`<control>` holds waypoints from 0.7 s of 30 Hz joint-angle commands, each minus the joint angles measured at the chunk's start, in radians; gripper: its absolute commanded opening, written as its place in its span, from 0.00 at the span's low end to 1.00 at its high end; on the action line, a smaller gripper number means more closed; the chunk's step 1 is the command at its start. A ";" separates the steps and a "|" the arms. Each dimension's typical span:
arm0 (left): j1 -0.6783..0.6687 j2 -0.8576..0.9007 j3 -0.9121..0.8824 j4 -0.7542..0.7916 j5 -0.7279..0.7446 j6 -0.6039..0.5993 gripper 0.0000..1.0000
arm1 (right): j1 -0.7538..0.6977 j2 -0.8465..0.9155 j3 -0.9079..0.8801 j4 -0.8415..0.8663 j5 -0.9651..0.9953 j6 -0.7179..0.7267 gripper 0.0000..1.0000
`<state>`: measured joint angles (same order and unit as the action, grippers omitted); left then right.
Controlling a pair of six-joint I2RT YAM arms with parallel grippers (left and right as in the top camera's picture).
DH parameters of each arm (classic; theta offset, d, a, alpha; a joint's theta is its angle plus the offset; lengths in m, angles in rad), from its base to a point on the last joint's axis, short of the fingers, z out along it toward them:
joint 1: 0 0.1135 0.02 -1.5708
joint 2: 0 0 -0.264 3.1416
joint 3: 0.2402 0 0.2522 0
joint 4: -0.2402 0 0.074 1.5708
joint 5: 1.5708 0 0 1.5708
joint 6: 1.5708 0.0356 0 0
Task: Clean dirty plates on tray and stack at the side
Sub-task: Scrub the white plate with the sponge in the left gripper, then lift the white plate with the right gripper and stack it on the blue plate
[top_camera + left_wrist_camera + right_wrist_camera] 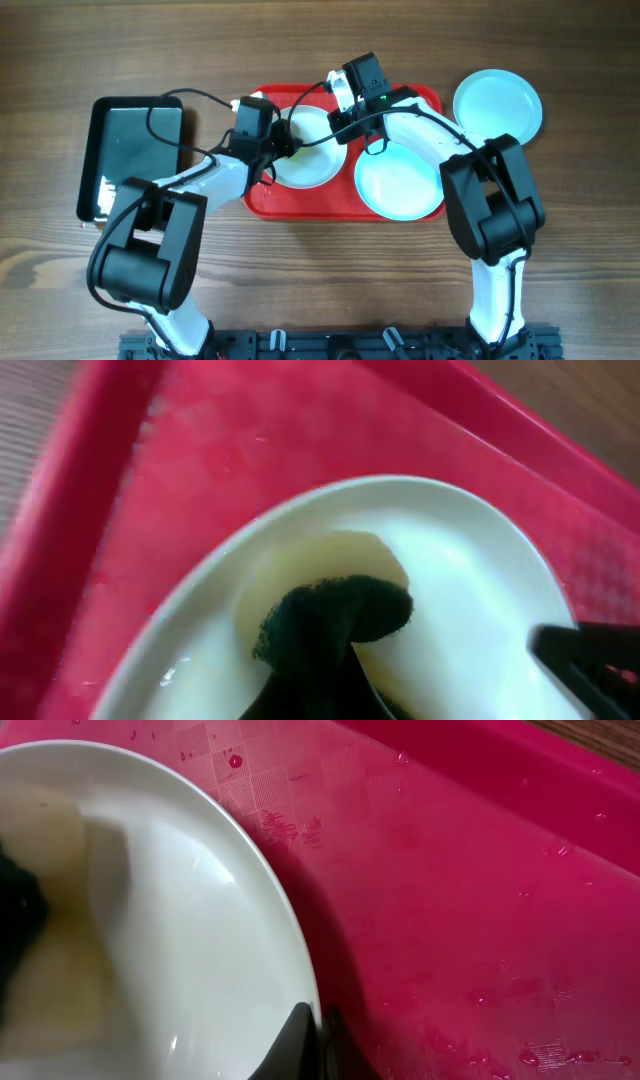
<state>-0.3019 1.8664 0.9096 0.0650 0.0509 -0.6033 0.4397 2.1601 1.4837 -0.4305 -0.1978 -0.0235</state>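
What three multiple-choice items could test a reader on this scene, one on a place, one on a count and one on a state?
1. Where does the round white glossy plate lie?
A. on the large red rectangular plastic tray
B. in a sink
C. on a shelf

2. How many round pale aqua-blue plates does the overhead view show?
A. one
B. two
C. three

3. What is the right end effector doing?
A. hanging open in the air
B. pinching the white plate's rim
C. holding a cup

Answers:
1 A, the red tray floor surrounds the plate.
2 B, one lies on the tray and one on the wooden table.
3 B, it clamps the rim in the right wrist view.
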 commanded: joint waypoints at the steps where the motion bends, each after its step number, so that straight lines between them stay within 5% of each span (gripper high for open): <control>1: 0.069 0.011 -0.006 -0.100 -0.207 0.021 0.04 | -0.009 0.026 -0.005 -0.015 0.044 0.001 0.04; 9: 0.150 -0.464 -0.006 -0.277 -0.320 0.088 0.04 | -0.009 0.019 -0.002 -0.022 0.043 0.001 0.04; 14: 0.190 -0.634 -0.006 -0.374 -0.610 0.015 0.04 | 0.002 -0.174 0.011 -0.032 0.094 -0.093 0.04; 21: 0.428 -0.497 -0.006 -0.447 -0.334 0.015 0.04 | 0.268 -0.378 0.011 0.088 0.830 -0.671 0.04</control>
<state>0.0929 1.3308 0.9058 -0.3695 -0.3996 -0.5804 0.6529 1.7985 1.4876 -0.3645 0.4004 -0.4816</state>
